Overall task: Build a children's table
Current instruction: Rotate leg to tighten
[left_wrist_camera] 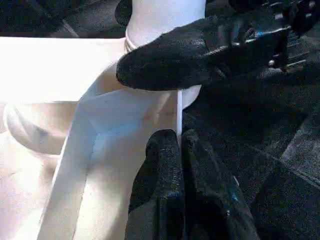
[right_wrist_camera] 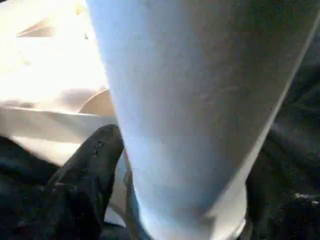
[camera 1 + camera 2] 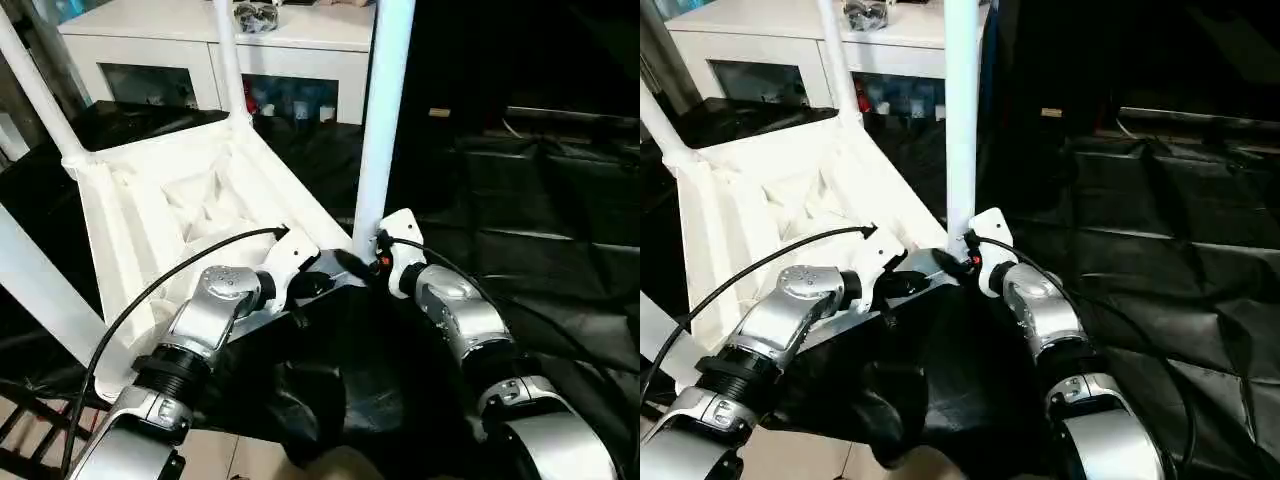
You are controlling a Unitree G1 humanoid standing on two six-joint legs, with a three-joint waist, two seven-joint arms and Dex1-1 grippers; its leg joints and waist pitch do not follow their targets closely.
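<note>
Tabletop (image 3: 150, 215): white plastic, lying underside up and tilted on a black sheet (image 3: 540, 210); ribbed underside facing the camera, rounded sockets at the corners.

Near leg (image 3: 383, 110): white tube, standing upright in the corner socket closest to the robot's right arm, rising out of the top of the head views.

Far leg (image 3: 228, 55): white tube, seated in the far corner socket in front of the cabinet.

Left leg (image 3: 38, 90): white tube, rising slantwise from the corner socket at the far left.

Fourth leg (image 3: 45, 290): white tube, crossing the lower left of the left eye view beside the tabletop's left edge; its socket end cannot be made out.

Left gripper (image 1: 179, 142): clenched, its two black fingers pressed together with the thin edge of the tabletop's rim just at their tips; whether the rim is actually pinched cannot be told. It sits at the near corner, just beside the near leg.

Right gripper (image 3: 368, 262): at the base of the near leg where it meets the socket. One black finger (image 2: 95, 155) lies against the side of the tube; in the left wrist view a black finger (image 1: 170, 62) crosses in front of the tube. Whether the gripper clasps the leg or stands released cannot be told.

Cabinet (image 3: 290, 40): white, glass doors, behind the tabletop, small items on top.
</note>
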